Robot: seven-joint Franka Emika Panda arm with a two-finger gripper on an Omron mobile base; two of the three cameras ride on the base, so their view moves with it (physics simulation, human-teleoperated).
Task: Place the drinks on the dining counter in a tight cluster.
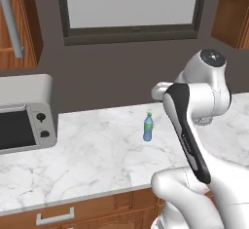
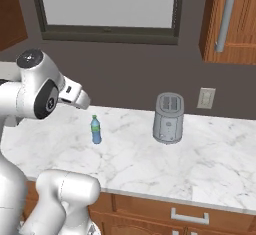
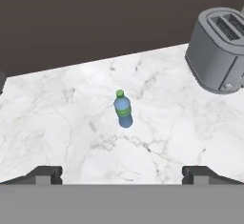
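Pincer hangs wide apart above the desk, holding nothing. Water bottle stands upright mid-desk, well left of the toaster. Likely light, slick, tippy plastic; take it around the middle.
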